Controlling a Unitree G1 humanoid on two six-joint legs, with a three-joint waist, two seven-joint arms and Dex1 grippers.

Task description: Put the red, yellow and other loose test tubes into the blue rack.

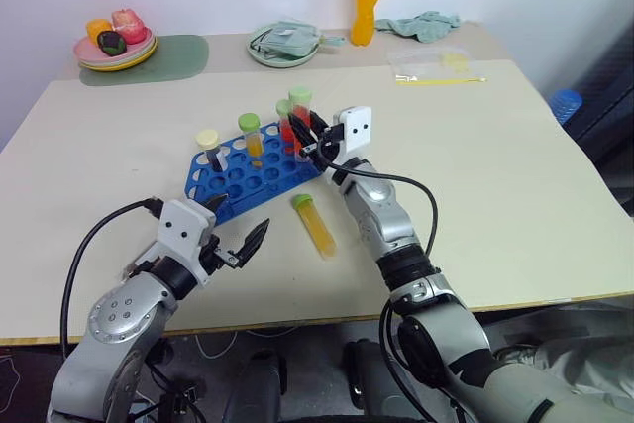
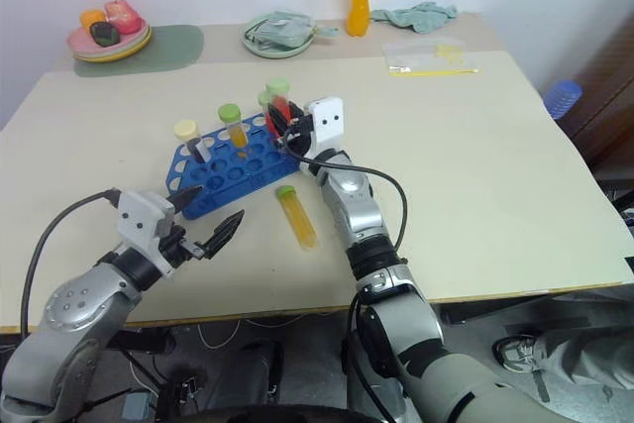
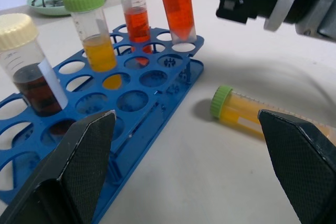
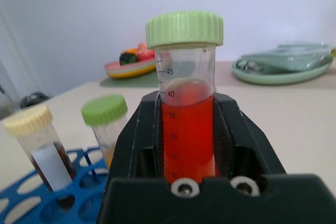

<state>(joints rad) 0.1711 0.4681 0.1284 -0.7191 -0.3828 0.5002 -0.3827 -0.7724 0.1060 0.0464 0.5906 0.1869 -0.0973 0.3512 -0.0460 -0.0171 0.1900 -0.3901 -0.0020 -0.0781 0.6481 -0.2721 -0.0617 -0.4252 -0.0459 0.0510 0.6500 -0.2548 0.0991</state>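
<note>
R tool (image 4: 189,145) is clamping a red tube (image 4: 188,129) mid-body, upright, tip hovering at a corner hole of the rack (image 1: 248,177). L tool (image 3: 184,166) is hanging w/ jaws apart, holding nothing. A yellow tube (image 1: 317,226) is lying on the counter (image 1: 515,195) beside the rack. Judging: light, stiff, slick plastic; grip below cap, mid-barrel.

bright even light, soft shadows, blurred background in wrist views
</note>
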